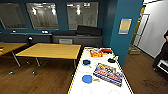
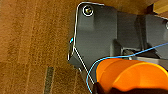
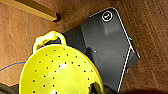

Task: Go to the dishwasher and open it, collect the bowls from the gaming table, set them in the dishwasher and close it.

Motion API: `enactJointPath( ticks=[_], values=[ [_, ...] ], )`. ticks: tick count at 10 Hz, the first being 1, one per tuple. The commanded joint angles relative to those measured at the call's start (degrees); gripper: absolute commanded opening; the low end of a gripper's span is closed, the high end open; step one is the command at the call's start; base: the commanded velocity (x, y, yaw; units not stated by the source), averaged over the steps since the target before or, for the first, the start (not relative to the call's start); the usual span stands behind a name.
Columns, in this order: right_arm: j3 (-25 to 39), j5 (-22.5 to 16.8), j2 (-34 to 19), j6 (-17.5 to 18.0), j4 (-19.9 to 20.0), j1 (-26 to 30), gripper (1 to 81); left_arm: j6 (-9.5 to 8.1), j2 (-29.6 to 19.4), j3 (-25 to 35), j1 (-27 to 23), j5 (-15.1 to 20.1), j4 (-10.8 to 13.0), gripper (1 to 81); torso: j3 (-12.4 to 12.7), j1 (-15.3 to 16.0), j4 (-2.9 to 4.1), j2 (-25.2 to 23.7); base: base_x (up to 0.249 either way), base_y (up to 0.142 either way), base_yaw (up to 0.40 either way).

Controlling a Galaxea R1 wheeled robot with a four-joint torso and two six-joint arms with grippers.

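The gaming table [image 1: 100,88], white-topped with a yellow edge, stretches away from me at lower centre of the head view. On it lie a blue table-tennis paddle, a black paddle [image 1: 86,62], another black one [image 1: 111,60] and a red one [image 1: 106,50]. In the left wrist view an orange bowl [image 2: 130,75] hangs above the wooden floor, with my left gripper [image 2: 117,90] shut on its rim. In the right wrist view a yellow perforated bowl [image 3: 60,72] with a loop handle hangs in my right gripper [image 3: 82,90]. The dishwasher is out of view.
A colourful game box [image 1: 108,73] and a red box [image 1: 96,53] lie among the paddles. Yellow-wood tables [image 1: 50,50] stand to the left. A teal pillar [image 1: 122,27] rises beyond the table's far right corner. A person [image 1: 163,51] stands at the right edge.
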Motion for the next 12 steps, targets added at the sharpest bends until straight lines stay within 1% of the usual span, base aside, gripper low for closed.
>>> enactJointPath(
  ticks=[1, 2, 3, 4, 5, 8, 10, 12],
  values=[
    [-3.27, -3.25, 0.75, -0.28, -2.60, 1.61, 1.0, 0.99, 0.38, -1.40, -1.08, 2.90, 3.95, 1.0, 0.00, 0.02, 0.00, 0.00, 0.000, 0.000, 0.000],
    [-5.71, -3.42, 2.23, -0.28, -2.68, 1.61, 1.0, 0.99, 1.25, -2.35, -0.99, 2.81, 3.95, 1.0, 0.02, 0.00, 0.00, 0.00, 0.000, 0.000, 0.000],
    [-8.72, -4.92, 4.00, -0.28, -3.21, 1.78, 1.0, 0.99, 2.05, -3.59, -0.56, 1.05, 3.95, 1.0, 0.02, 0.00, 0.00, 0.00, 0.000, 0.000, 0.000],
    [-11.50, -5.26, 5.48, -0.28, -3.21, 1.70, 1.0, 0.90, 2.75, -4.72, -0.55, -0.17, 3.78, 1.0, 0.02, 0.00, 0.00, 0.00, 0.000, 0.000, 0.000],
    [-13.98, -5.36, 6.89, -0.28, -3.30, 1.70, 1.0, 0.90, 3.02, -5.96, -0.55, -0.27, 3.34, 1.0, 0.02, 0.00, 0.00, 0.00, 0.000, 0.000, 0.000],
    [-14.17, -5.36, 8.13, -0.28, -3.74, 1.61, 1.0, 0.81, 3.28, -6.23, -0.55, -0.36, 3.16, 1.0, 0.04, 0.00, 0.00, 0.00, 0.000, 0.000, 0.000],
    [-14.34, -5.36, 9.62, -0.28, -5.05, 1.17, 1.0, 0.81, 3.46, -6.23, -0.47, -0.36, 3.25, 1.0, 0.02, 0.04, 0.00, 0.02, -0.067, 0.000, 0.000],
    [-16.01, -5.36, 10.59, -0.29, -5.23, 0.90, 1.0, 0.81, 3.55, -6.23, -0.55, -0.36, 3.34, 1.0, 0.04, -0.02, 0.00, -0.02, -0.086, 0.000, 0.000]
  ],
)
